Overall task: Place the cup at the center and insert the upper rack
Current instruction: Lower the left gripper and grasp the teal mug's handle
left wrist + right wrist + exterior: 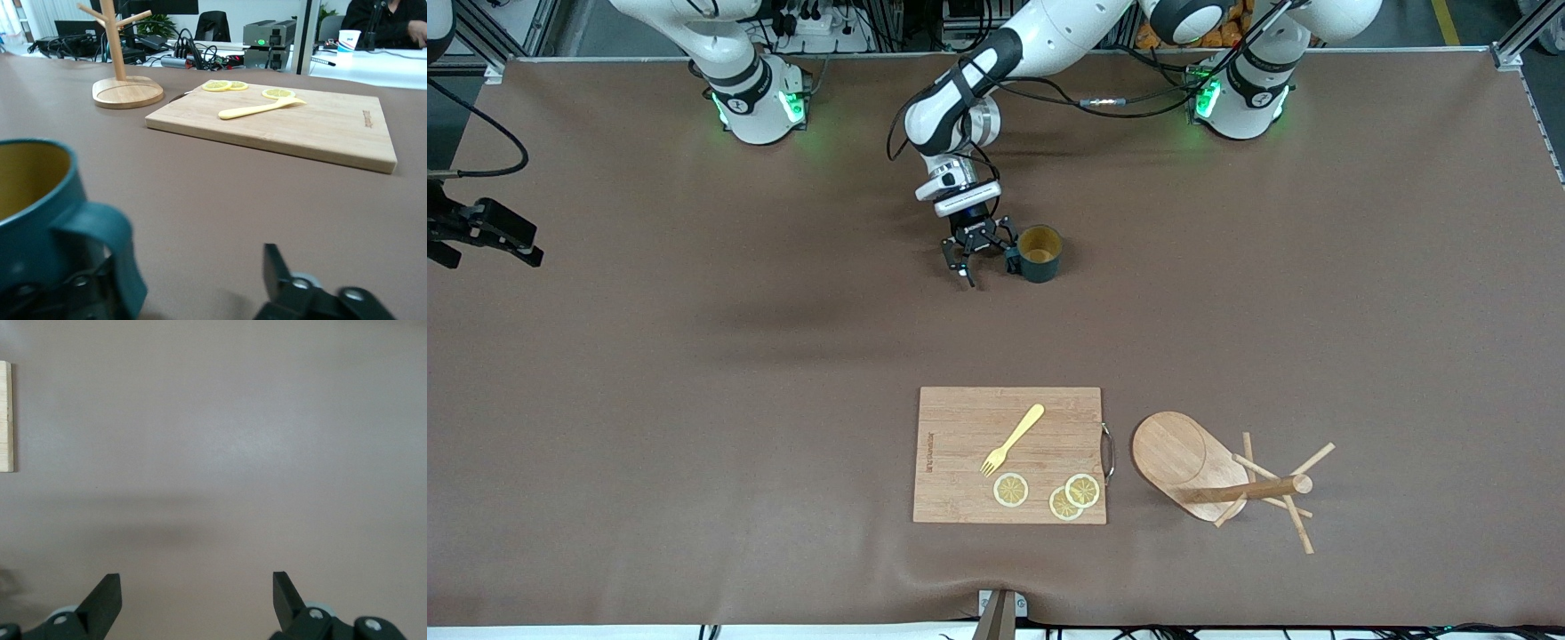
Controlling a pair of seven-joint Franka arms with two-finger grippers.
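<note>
While the teal mug (1040,253) stands farther from the front camera than the cutting board (1009,455), the left gripper (985,258), fingers spread around its handle, should clamp squarely; the right gripper (197,600) waits, fingers apart.

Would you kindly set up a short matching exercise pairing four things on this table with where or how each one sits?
Things:
1. cup
2. upper rack
3. fork
4. lemon slices

Places or states:
A. lying on the cutting board, farther from the front camera than the other food items
B. standing at the left gripper, its handle at one finger
C. upright on its oval base, beside the board
D. along the board's edge nearest the front camera

Pairs: 1-B, 2-C, 3-A, 4-D
</note>
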